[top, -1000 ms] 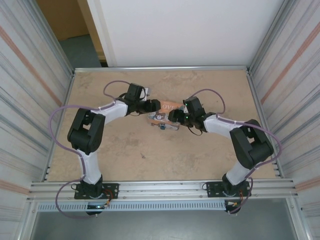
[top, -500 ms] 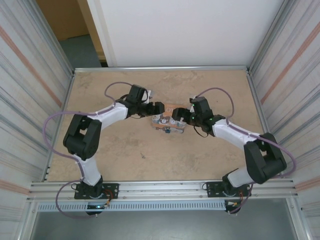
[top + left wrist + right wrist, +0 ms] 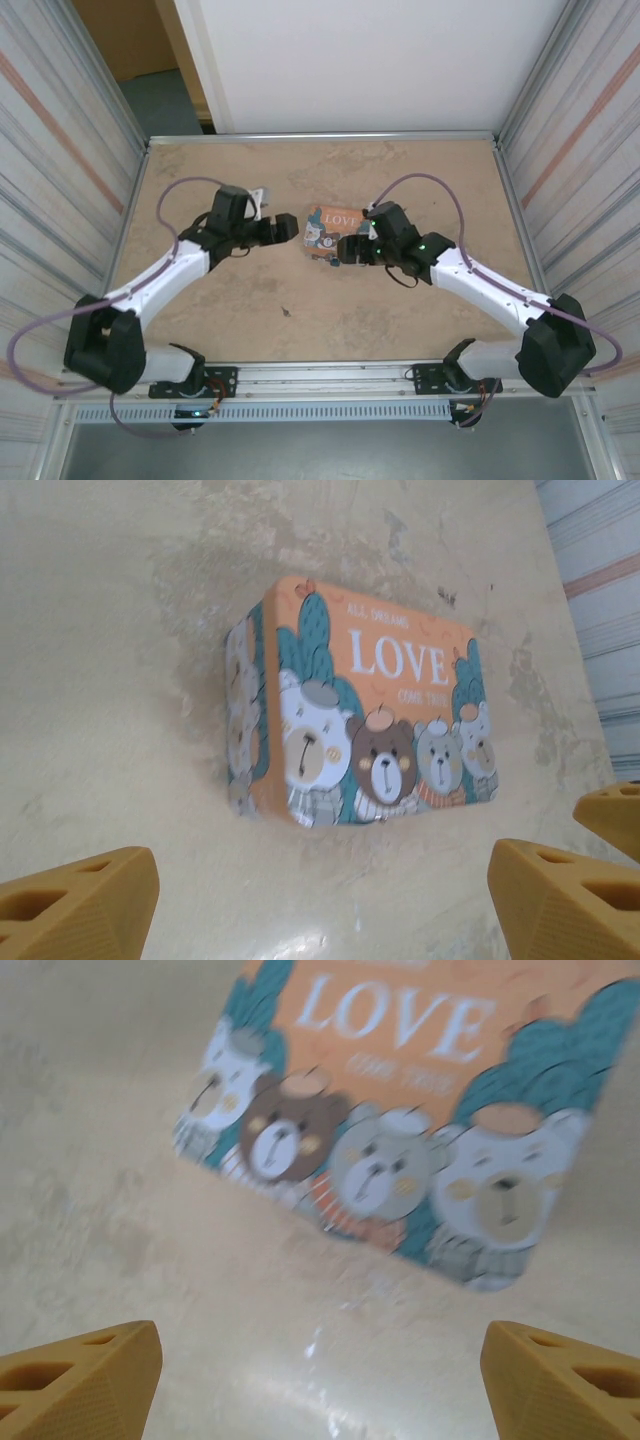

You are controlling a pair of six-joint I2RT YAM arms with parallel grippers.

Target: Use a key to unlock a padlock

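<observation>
progress: judged as near its end, both open hands drawing back from the box | left gripper (image 3: 322, 880): being held wide and empty, just left of LOVE box (image 3: 370, 705) | right gripper (image 3: 322, 1350): being held wide and empty, at box's near right corner | padlock: place cannot be told

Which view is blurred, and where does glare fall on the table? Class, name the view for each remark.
Right wrist: the box is blurred, its lettering soft; a glare streak lies on the table low in the frame. Left wrist: box sharp, lettering readable, a glare patch at the bottom. Top: evenly lit, sharp.
</observation>
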